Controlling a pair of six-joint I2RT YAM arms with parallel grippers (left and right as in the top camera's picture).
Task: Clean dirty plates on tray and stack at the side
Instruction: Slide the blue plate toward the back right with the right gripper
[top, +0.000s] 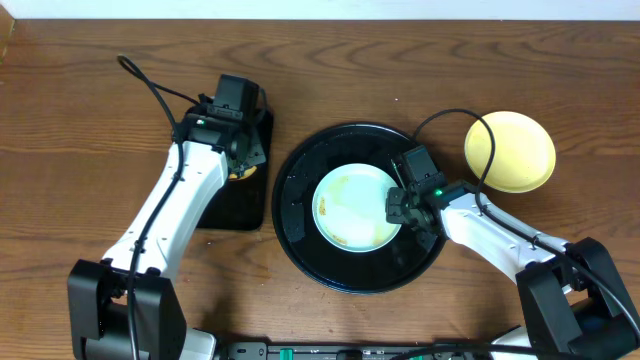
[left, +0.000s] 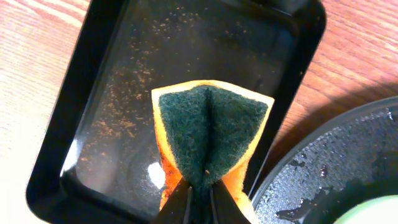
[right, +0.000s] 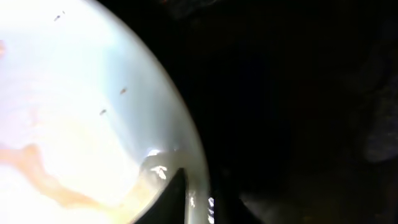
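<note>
I judge I am at the wiping step of the first plate on the tray: my right claw (top: 402, 208) is clenched on the rim of the pale blue round shallow plate (top: 352, 205) at its 3 o'clock edge, one finger on the inner side and the rim passing between the two in the right wrist view. That plate lies near the middle of the large round glossy black tray (top: 300, 215), which sits in the centre of the brown wooden desk (top: 90, 100). My left claw (left: 199, 198) is clamped on the orange sponge with a dark green scouring face (left: 211, 127), pinching it so that it folds along a crease, and it hangs over the small rectangular black tray (left: 106, 93), at 9 o'clock from the round one. The plate is round, so it has no long axis; it lies flat and face up, with brown smears showing toward its 6 o'clock rim. The sponge's crease runs straight out from my fingertips. Next, I reckon, the left arm must carry the sponge toward 3 o'clock, onto the plate, and scrub the smears while my right claw keeps it from sliding. The pale yellow round plate (top: 510, 152) lies on the desk off the tray, at about 2 o'clock.
</note>
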